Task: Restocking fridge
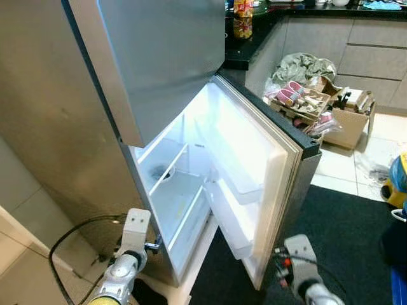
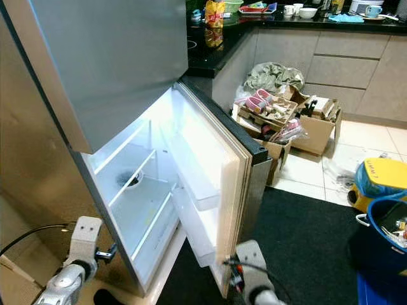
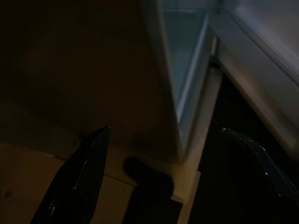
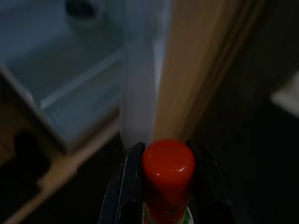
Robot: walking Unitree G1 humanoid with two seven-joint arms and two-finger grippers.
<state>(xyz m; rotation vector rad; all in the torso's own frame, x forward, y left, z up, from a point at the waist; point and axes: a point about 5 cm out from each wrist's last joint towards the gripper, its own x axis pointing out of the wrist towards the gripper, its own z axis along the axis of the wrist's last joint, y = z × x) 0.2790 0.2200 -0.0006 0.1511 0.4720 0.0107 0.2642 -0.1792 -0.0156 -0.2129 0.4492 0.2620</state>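
The steel fridge has its lower door [image 1: 257, 159] swung wide open to the right, with white door bins [image 1: 232, 219] on its inner side. The lit lower compartment [image 1: 181, 203] shows bare glass shelves and a small round thing [image 1: 162, 173] at the back. My right gripper [image 4: 166, 151] is shut on a bottle with a red cap [image 4: 168, 170], held low beside the open door's edge. My left gripper [image 3: 164, 129] hangs open near the floor at the fridge's left front corner, its fingers [image 3: 88, 163] wide apart. Both wrists [image 1: 133, 244] [image 1: 299, 257] show low in the eye views.
The closed upper door [image 1: 152, 57] juts out above the compartment. A black mat [image 1: 346, 235] lies in front of the fridge. Cardboard boxes with slippers [image 1: 305, 105] stand against the cabinets on the right. A blue bucket [image 2: 388, 229] and a yellow thing [image 2: 378, 178] sit far right. A black cable [image 1: 70, 238] loops at left.
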